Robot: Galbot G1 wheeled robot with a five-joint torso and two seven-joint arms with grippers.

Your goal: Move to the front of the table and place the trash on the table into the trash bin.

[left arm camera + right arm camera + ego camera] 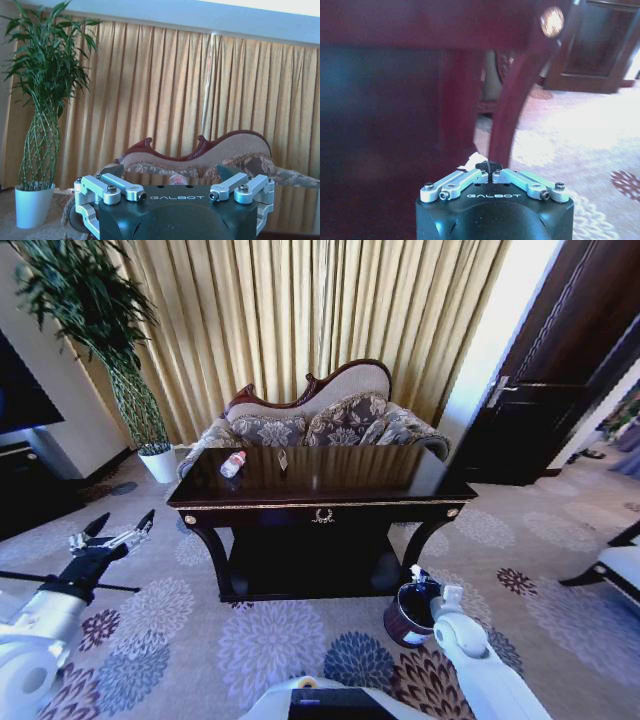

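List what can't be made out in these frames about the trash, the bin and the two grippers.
- Trash bin, head view: its inside is too dark to make out.
- Right gripper, right wrist view: shut on something white, too little showing to identify.
- Bottle, head view: label too small to read.
- Small item on the table, head view: too small to identify.
- Left gripper: open, empty, off the table's left.

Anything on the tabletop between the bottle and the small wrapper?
No. In the head view, the bottle and wrapper lie apart with bare glossy table between them.
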